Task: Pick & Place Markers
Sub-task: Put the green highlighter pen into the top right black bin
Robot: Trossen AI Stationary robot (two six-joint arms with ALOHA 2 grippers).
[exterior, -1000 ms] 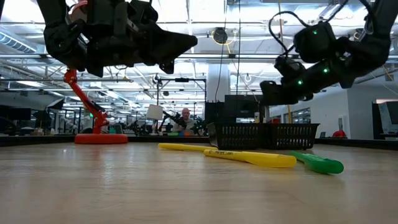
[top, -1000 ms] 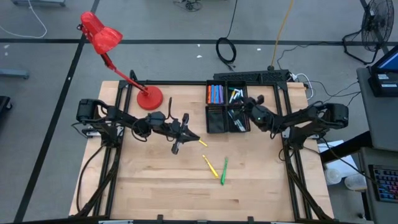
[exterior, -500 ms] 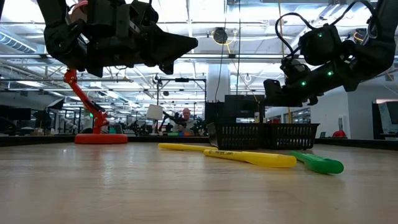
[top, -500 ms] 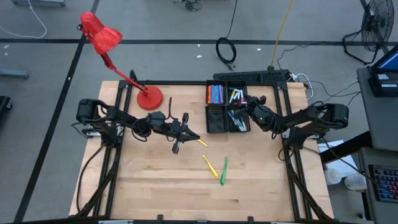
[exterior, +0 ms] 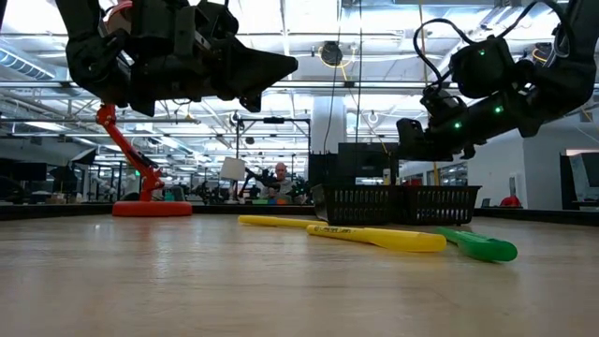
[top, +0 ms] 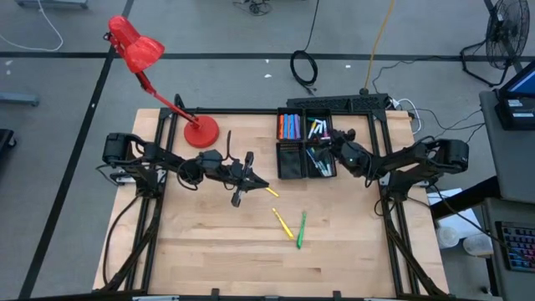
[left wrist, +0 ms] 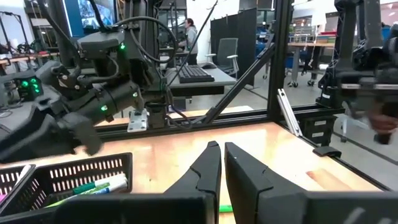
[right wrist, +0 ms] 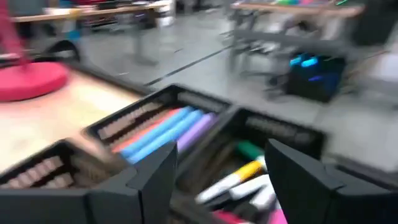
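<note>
Your right end effector hangs over the black tray with its fingers spread wide and nothing between them, which fits a marker just dropped among the markers in the tray. Your left end effector hovers just in front of the tray, fingers pressed together on nothing, apparently waiting. Three markers lie loose on the desk in front of the tray: a yellow marker, a green marker beside it, and a second yellow marker near the left end effector's tip. The red lamp stands well left of the tray, obstructing nothing.
</note>
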